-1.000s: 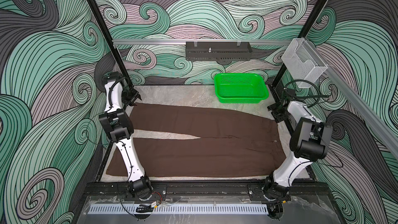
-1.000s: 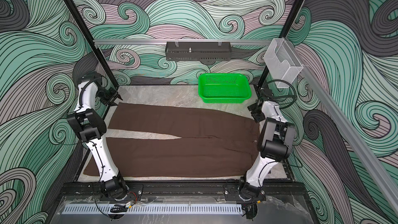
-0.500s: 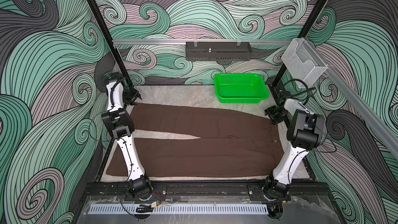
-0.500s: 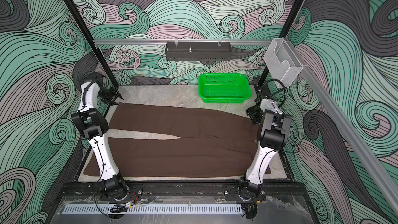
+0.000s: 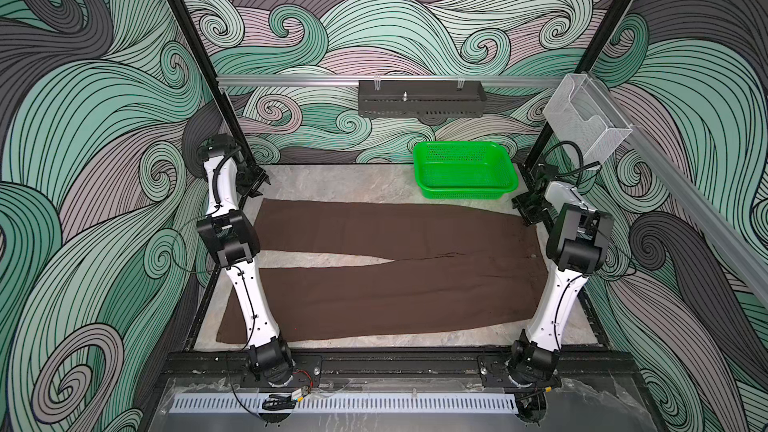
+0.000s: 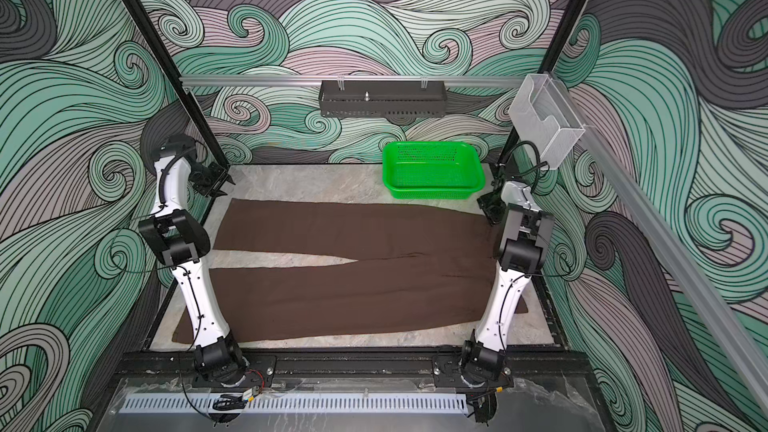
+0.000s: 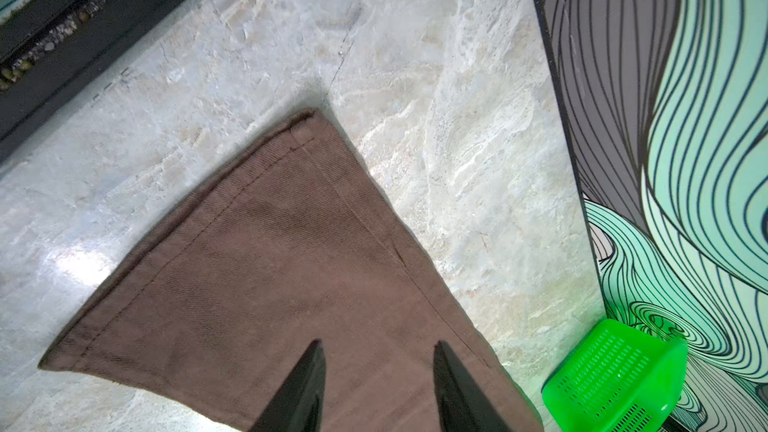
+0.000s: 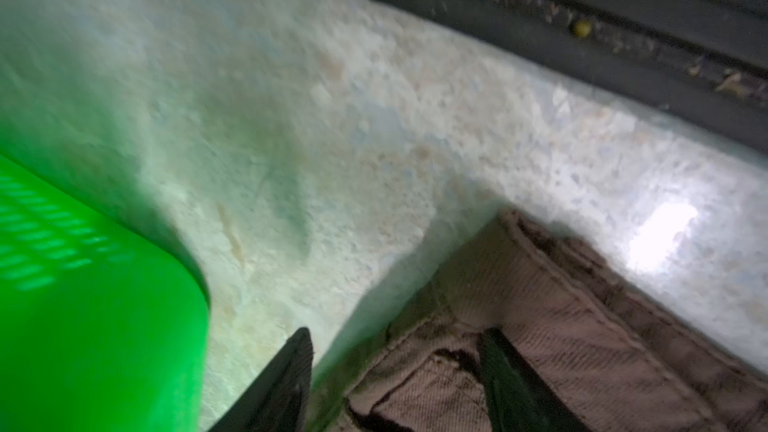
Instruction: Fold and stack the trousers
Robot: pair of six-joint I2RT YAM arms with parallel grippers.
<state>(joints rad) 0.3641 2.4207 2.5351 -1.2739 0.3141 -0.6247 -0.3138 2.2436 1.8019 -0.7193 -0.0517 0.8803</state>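
The dark chocolate-brown long trousers of soft matte fabric (image 5: 395, 280) lie flat and unfolded on the pale marbled stone-look desk (image 5: 332, 182). Their 2 legs are spread in a narrow V, with the hems toward the left arm and the waistband toward the right arm. The black left fingers (image 7: 303, 388) are spread above the far leg's hem corner with nothing between them. The black right fingers (image 8: 286, 380) are also spread, with 1 over bare desk and 1 over the far waistband corner. That wrist view is blurred, so contact with the cloth may or may not have begun. A bright green perforated plastic basket (image 5: 465, 193) sits just beside that corner.

The risks come from the 2 pinches ahead. Either pair of fingers could close on only the top layer, leaving the lower layer on the desk and the fold skewed. If 1 arm takes hold and the other misses, the far leg would twist as it is carried over. The right fingers work close to the basket and could nudge it. The near leg's hem lies at the desk's edge under the left arm, where a drag could pull it off.

Compared with 1 second ago, the right arm's elbow has swung inward and farther back, bringing its fingers onto the waistband corner. The left arm has barely shifted, and the trousers have shifted slightly.
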